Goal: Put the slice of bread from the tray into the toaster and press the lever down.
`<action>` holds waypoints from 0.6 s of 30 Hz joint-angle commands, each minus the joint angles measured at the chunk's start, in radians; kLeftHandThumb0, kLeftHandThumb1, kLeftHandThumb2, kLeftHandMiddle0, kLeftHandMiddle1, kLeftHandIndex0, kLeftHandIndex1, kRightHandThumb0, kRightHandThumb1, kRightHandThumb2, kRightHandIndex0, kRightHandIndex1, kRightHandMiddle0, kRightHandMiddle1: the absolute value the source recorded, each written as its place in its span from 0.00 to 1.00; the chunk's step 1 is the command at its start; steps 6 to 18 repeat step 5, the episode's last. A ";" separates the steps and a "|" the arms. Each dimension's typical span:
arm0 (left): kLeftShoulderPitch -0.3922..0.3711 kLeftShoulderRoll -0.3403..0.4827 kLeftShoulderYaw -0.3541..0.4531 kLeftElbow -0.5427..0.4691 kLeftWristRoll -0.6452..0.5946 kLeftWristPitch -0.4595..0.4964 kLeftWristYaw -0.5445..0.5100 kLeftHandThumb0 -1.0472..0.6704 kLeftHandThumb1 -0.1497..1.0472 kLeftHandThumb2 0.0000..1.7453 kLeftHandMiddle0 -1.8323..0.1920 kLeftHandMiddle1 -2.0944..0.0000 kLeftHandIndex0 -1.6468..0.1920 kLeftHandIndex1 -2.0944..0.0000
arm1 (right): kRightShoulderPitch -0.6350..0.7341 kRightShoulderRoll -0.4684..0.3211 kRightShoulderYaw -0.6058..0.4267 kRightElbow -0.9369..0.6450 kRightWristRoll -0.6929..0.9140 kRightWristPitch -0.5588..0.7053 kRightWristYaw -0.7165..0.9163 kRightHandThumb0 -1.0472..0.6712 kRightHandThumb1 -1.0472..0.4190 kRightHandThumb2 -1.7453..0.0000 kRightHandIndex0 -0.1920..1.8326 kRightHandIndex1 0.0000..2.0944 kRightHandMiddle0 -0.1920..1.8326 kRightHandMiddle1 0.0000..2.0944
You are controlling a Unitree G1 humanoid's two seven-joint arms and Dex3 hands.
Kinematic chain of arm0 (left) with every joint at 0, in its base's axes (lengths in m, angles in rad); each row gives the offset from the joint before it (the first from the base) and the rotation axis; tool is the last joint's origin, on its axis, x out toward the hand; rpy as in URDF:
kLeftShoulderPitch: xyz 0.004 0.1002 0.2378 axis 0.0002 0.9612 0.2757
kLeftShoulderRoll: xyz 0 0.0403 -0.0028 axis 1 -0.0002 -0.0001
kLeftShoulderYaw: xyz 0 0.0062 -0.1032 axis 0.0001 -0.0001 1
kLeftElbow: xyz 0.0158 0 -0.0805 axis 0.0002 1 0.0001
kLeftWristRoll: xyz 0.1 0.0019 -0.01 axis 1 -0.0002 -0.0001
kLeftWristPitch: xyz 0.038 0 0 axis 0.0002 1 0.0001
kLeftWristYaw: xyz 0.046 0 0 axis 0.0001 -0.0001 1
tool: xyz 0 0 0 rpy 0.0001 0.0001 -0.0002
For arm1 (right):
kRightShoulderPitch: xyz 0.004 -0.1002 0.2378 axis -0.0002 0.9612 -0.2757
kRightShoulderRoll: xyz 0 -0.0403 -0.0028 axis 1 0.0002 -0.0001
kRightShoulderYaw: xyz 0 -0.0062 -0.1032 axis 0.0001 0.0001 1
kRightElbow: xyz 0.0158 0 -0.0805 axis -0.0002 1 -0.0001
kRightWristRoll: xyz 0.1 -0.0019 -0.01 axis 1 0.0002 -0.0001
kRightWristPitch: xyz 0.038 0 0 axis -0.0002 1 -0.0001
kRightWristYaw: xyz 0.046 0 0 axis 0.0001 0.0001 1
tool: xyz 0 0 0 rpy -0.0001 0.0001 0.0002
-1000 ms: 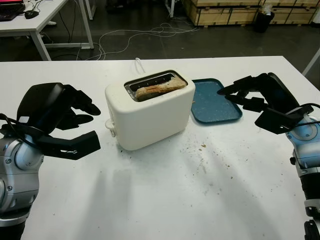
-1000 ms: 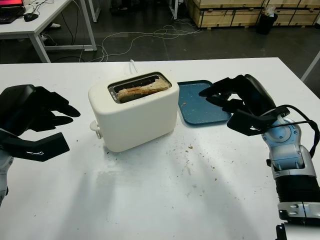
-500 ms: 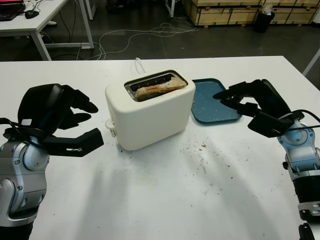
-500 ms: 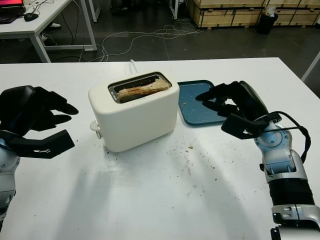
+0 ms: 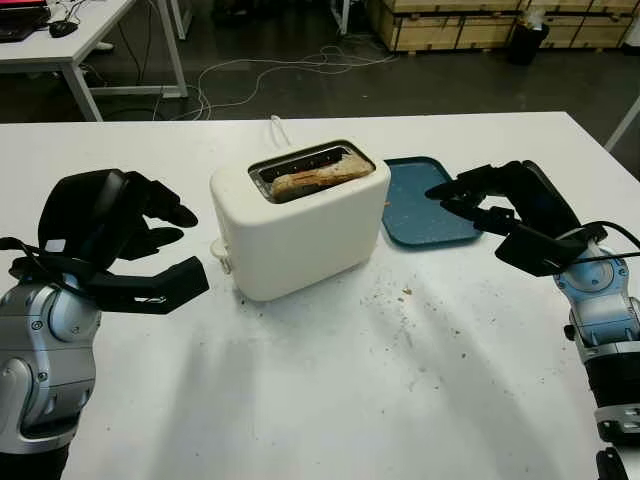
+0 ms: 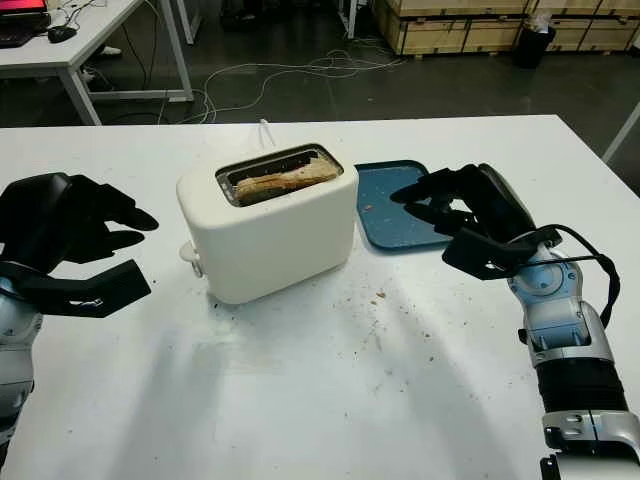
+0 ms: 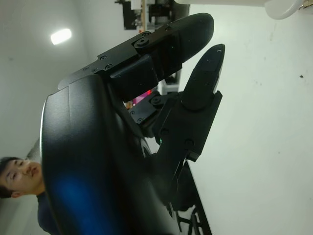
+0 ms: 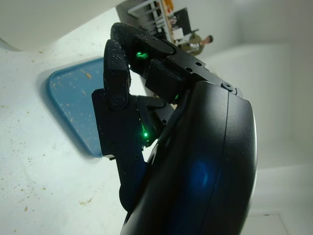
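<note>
Sitting browned and crusty in the slot of the white toaster (image 5: pixel 300 225), the bread (image 5: pixel 318 178) | blue tray (image 5: pixel 425 205) bare, crumbs | left hand (image 5: pixel 125 245) released, beside lever (image 5: pixel 219 251) | right hand (image 5: pixel 500 205) released over tray edge

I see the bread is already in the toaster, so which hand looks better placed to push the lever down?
Probably the left hand: it hangs mostly closed beside the toaster's end where the lever sticks out. The right hand, also mostly closed, is over the blue tray on the far side.
</note>
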 commanded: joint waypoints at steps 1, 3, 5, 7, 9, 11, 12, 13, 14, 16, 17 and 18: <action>0.001 0.001 -0.006 0.005 0.003 -0.002 -0.001 0.49 0.75 0.00 0.32 0.60 0.12 1.00 | -0.004 0.002 -0.007 -0.003 0.019 0.004 -0.003 0.40 0.09 0.85 0.45 0.64 0.65 0.02; 0.003 0.000 -0.006 0.006 0.003 -0.005 0.003 0.49 0.75 0.00 0.33 0.60 0.13 1.00 | -0.003 0.001 -0.007 0.000 0.020 0.000 -0.003 0.40 0.09 0.85 0.45 0.65 0.65 0.02; 0.001 -0.002 -0.007 0.010 0.001 -0.006 0.006 0.49 0.75 0.00 0.33 0.60 0.13 1.00 | -0.001 0.000 -0.007 -0.002 0.017 -0.004 -0.006 0.40 0.09 0.85 0.44 0.64 0.65 0.02; 0.001 -0.002 -0.007 0.010 0.001 -0.006 0.006 0.49 0.75 0.00 0.33 0.60 0.13 1.00 | -0.001 0.000 -0.007 -0.002 0.017 -0.004 -0.006 0.40 0.09 0.85 0.44 0.64 0.65 0.02; 0.001 -0.002 -0.007 0.010 0.001 -0.006 0.006 0.49 0.75 0.00 0.33 0.60 0.13 1.00 | -0.001 0.000 -0.007 -0.002 0.017 -0.004 -0.006 0.40 0.09 0.85 0.44 0.64 0.65 0.02; 0.001 -0.002 -0.007 0.010 0.001 -0.006 0.006 0.49 0.75 0.00 0.33 0.60 0.13 1.00 | -0.001 0.000 -0.007 -0.002 0.017 -0.004 -0.006 0.40 0.09 0.85 0.44 0.64 0.65 0.02; 0.001 -0.002 -0.007 0.010 0.001 -0.006 0.006 0.49 0.75 0.00 0.33 0.60 0.13 1.00 | -0.001 0.000 -0.007 -0.002 0.017 -0.004 -0.006 0.40 0.09 0.85 0.44 0.64 0.65 0.02; 0.001 -0.002 -0.007 0.010 0.001 -0.006 0.006 0.49 0.75 0.00 0.33 0.60 0.13 1.00 | -0.001 0.000 -0.007 -0.002 0.017 -0.004 -0.006 0.40 0.09 0.85 0.44 0.64 0.65 0.02; 0.001 -0.002 -0.007 0.010 0.001 -0.006 0.006 0.49 0.75 0.00 0.33 0.60 0.13 1.00 | -0.001 0.000 -0.007 -0.002 0.017 -0.004 -0.006 0.40 0.09 0.85 0.44 0.64 0.65 0.02; 0.001 -0.002 -0.007 0.010 0.001 -0.006 0.006 0.49 0.75 0.00 0.33 0.60 0.13 1.00 | -0.001 0.000 -0.007 -0.002 0.017 -0.004 -0.006 0.40 0.09 0.85 0.44 0.64 0.65 0.02; 0.001 -0.002 -0.007 0.010 0.001 -0.006 0.006 0.49 0.75 0.00 0.33 0.60 0.13 1.00 | -0.001 0.000 -0.007 -0.002 0.017 -0.004 -0.006 0.40 0.09 0.85 0.44 0.64 0.65 0.02; 0.001 -0.002 -0.007 0.010 0.001 -0.006 0.006 0.49 0.75 0.00 0.33 0.60 0.13 1.00 | -0.001 0.000 -0.007 -0.002 0.017 -0.004 -0.006 0.40 0.09 0.85 0.44 0.64 0.65 0.02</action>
